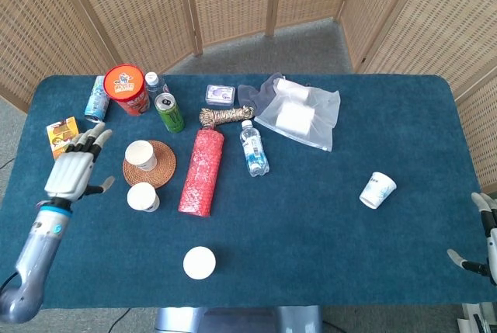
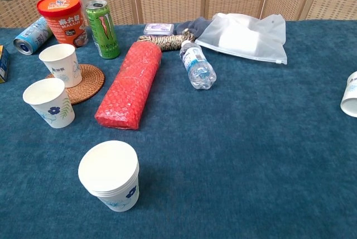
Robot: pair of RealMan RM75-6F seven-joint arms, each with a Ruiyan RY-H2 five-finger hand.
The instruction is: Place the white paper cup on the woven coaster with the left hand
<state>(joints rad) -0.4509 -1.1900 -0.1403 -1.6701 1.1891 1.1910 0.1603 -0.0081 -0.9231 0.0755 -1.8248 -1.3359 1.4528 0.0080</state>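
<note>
Evidently the placement is done: white paper cup [image 1: 140, 154] stands upright on the woven coaster [image 1: 158, 171], mouth up, seated on the coaster's left part, not centred. Chest view agrees; cup base sits inside the coaster's rim.

Left hand [image 1: 73, 170] hovers left of the coaster, apart from the cup, fingers spread, holding nothing. Judged clear of the cup so a retreat will not tip it. Part of a yellow carton [image 1: 59, 133] shows just behind the fingertips.

Right hand [image 1: 483, 236] barely visible at the frame edge, far right of the coaster; only part of it shows, so cannot tell whether fingers are spread or closed.

Around the coaster:
- second paper cup [image 1: 143, 197], blue flower print, just in front of it, off the weave.
- red bubble-wrap roll [image 1: 201, 172] lying lengthwise just to its right.
- green can [image 1: 169, 112] upright behind it; red tub [image 1: 126, 90] behind that to the left.
- stack of cups [image 1: 199, 262] well in front.
- tipped cup [image 1: 377, 190] far to the right.

Risk, as judgement: cup near the coaster's edge, light and empty, easily knocked.
</note>
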